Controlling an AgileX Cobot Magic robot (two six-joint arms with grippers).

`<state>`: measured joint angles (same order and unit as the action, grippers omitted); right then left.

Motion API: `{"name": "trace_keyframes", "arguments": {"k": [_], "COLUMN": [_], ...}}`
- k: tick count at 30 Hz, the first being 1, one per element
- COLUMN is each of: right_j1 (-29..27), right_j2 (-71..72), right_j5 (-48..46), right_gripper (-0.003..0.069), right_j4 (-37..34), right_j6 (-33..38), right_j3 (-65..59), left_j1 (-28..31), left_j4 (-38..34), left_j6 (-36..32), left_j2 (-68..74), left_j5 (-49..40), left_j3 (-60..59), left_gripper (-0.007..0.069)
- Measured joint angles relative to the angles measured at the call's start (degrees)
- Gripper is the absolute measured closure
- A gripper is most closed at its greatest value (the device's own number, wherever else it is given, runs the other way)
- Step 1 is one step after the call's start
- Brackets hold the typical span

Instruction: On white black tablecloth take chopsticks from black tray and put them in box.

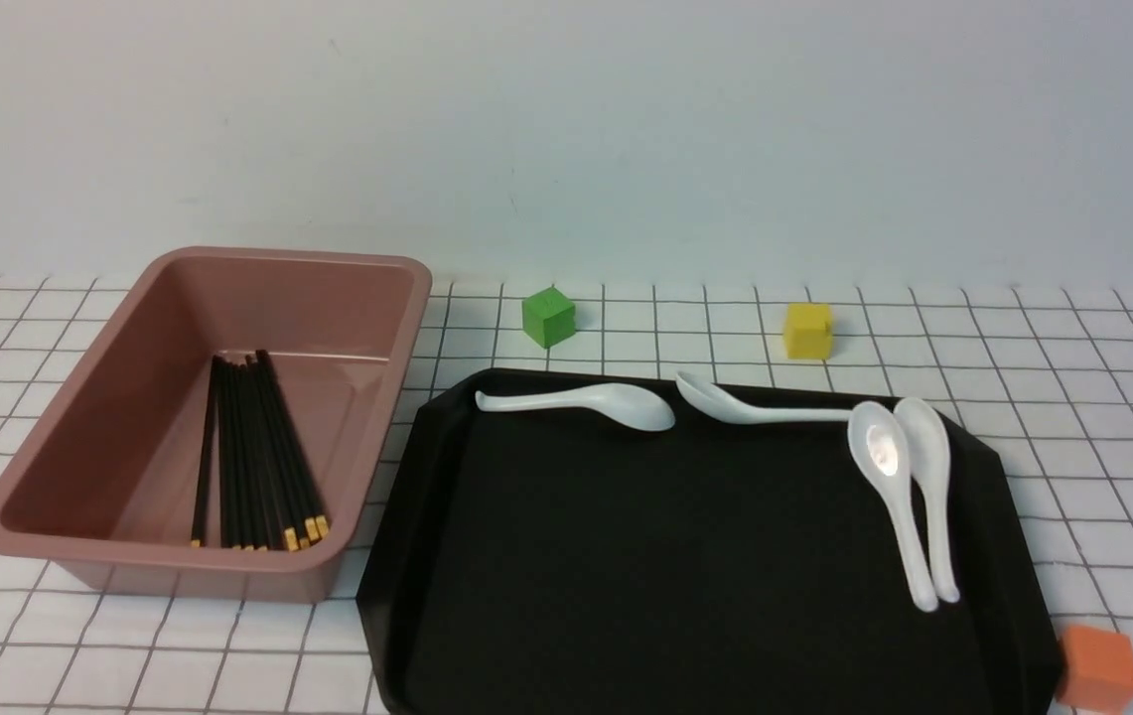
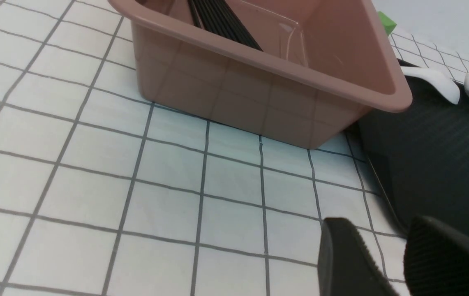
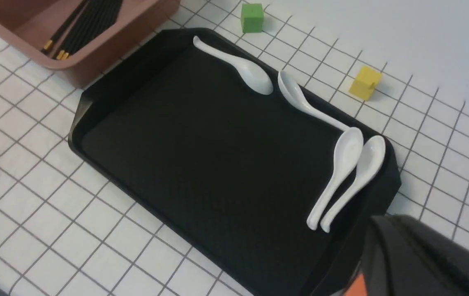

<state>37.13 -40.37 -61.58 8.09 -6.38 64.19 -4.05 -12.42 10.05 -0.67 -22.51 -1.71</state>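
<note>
1. The tablecloth (image 1: 1072, 397), white with a thin black grid, covers the table and carries every item listed below

2. The black tray (image 1: 675, 576) lies flat on the cloth at centre-right in the front view. No chopsticks lie on it

3. The box (image 1: 109, 397) stands upright on the cloth just beside the tray's left edge

4. The chopsticks (image 1: 253, 457) lie in a loose bundle on the floor of the box, gold-yellow ends toward the robot

5. The left gripper (image 2: 382, 224) shows only in the left wrist view. Its two black ribbed fingers (image 2: 341, 259) stand apart with bare cloth between them and hold nothing. It sits over the cloth beside the tray's near-left edge. The box's near wall stands between it and the chopsticks, which are well apart from it

6. The right gripper (image 3: 419, 255) shows only as a dark body at one corner of the right wrist view. Its fingers are closed. It sits by the tray's near-right corner. The chopsticks lie well apart from it, across the whole tray

7. Four white spoons (image 1: 586, 402) rest on the tray: two along its far edge and two side by side at its right

8. A green cube (image 1: 548, 316) and a yellow cube (image 1: 808, 330) stand beyond the tray. An orange cube (image 1: 1097, 667) sits at the tray's near-right corner
</note>
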Motion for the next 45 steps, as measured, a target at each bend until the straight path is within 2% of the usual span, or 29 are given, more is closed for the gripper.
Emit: {"name": "trace_keyframes", "arguments": {"k": [1,2,5,6,7,8,13,28,41,45], "right_j1": [0.0,0.0,0.0,0.0,0.0,0.0,0.0,0.0,0.0,-1.87], "right_j2": [0.55,4.01,9.19,10.18,10.35,11.43,12.41,12.41,13.98,16.31], "right_j5": [0.86,8.77,24.4,29.14,30.05,37.17,47.75,47.75,45.64,46.85], "right_gripper": [0.0658,0.0658,0.0657,0.0657,0.0657,0.0655,0.0652,0.0638,0.0621,0.0617], "right_j4": [0.0,0.05,0.05,0.05,0.05,0.05,0.06,0.11,0.11,-0.22], "right_j6": [-0.27,-0.78,-1.18,-1.24,-1.24,-1.36,-1.42,-1.54,-1.54,-1.54], "right_j3": [-2.22,-9.86,-25.6,-29.44,-29.44,-34.78,-41.71,-48.31,-48.94,-50.72], "left_j1": [0.0,0.0,0.0,0.0,0.0,0.0,0.0,0.0,0.0,0.0], "left_j4": [0.0,0.0,0.0,0.0,0.0,0.0,0.0,0.0,0.0,0.0], "left_j6": [0.0,0.0,0.0,0.0,0.0,0.0,0.0,0.0,0.0,0.0], "left_j2": [0.0,0.0,0.0,0.0,0.0,0.0,0.0,0.0,0.0,0.0], "left_j5": [0.0,0.0,0.0,0.0,0.0,0.0,0.0,0.0,0.0,0.0], "left_j3": [0.0,0.0,0.0,0.0,0.0,0.0,0.0,0.0,0.0,0.0], "left_gripper": [0.0386,0.0386,0.0386,0.0386,0.0386,0.0386,0.0386,0.0386,0.0386,0.0386]}}
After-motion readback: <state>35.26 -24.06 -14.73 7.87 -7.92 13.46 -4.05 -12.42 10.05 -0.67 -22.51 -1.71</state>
